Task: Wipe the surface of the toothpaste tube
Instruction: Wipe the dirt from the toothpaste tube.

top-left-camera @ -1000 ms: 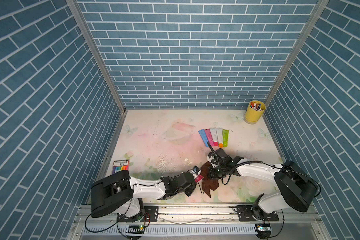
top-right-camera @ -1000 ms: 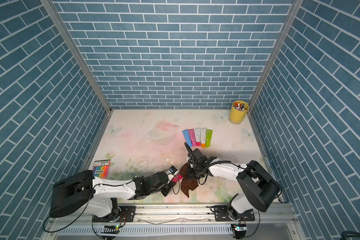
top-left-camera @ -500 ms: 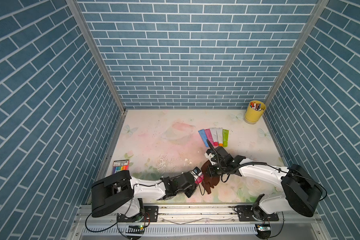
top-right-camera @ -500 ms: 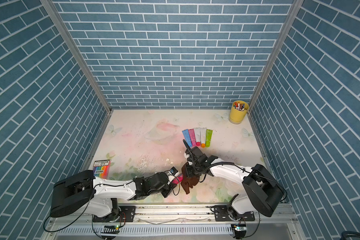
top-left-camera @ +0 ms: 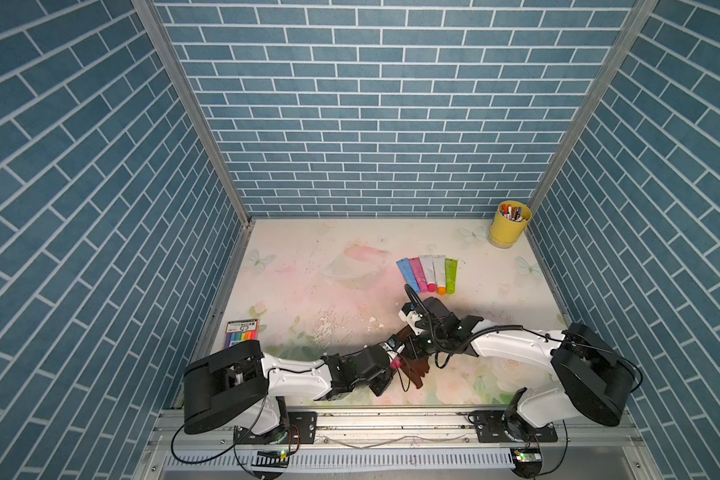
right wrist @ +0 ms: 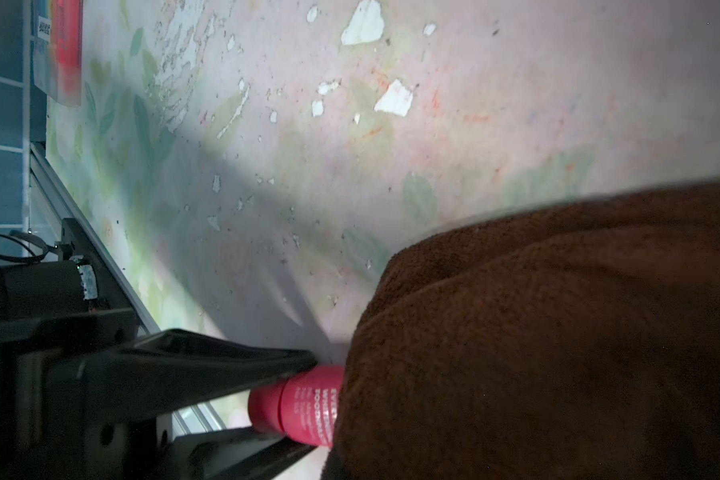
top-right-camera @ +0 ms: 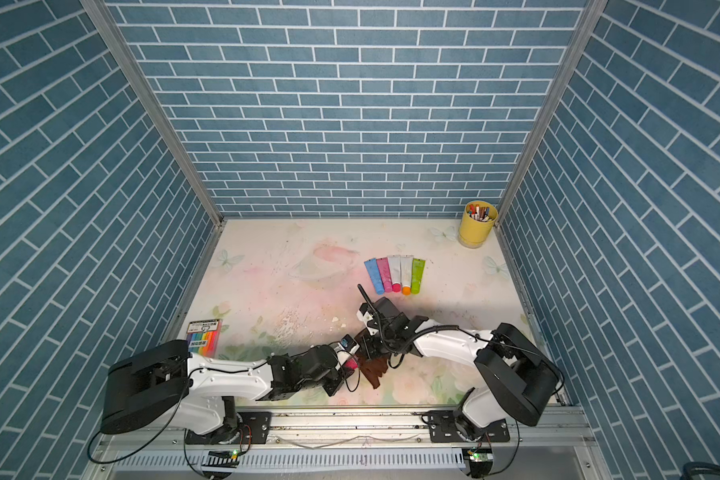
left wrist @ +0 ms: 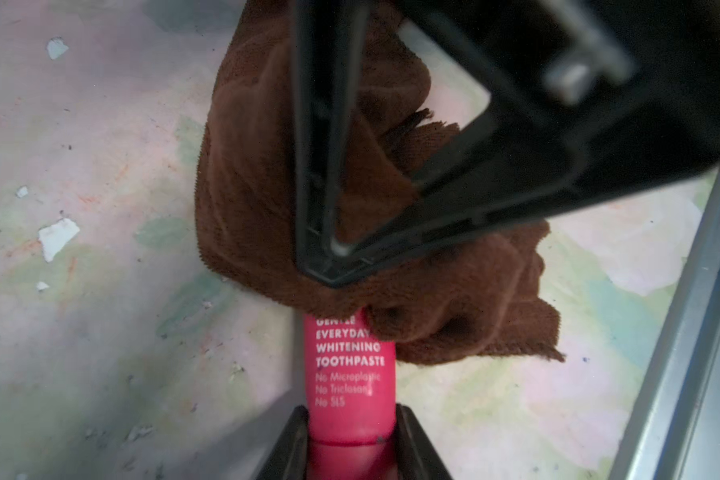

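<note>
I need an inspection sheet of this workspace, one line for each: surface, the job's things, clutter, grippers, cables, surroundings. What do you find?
Surface: floral table mat, print flaked off in patches, dark specks scattered.
Job's things: pink toothpaste tube gripped near its cap end; brown cloth lies over its far part.
Clutter: row of five tubes; yellow cup of pens in the far corner; marker pack near the left arm's base.
Grippers: left gripper, jaws shut on the pink toothpaste tube; right gripper, jaws shut on the brown cloth.
Cables: black cable runs slack along the right arm; no snag seen.
Surroundings: blue brick-pattern walls on three sides; metal rail in front.
</note>
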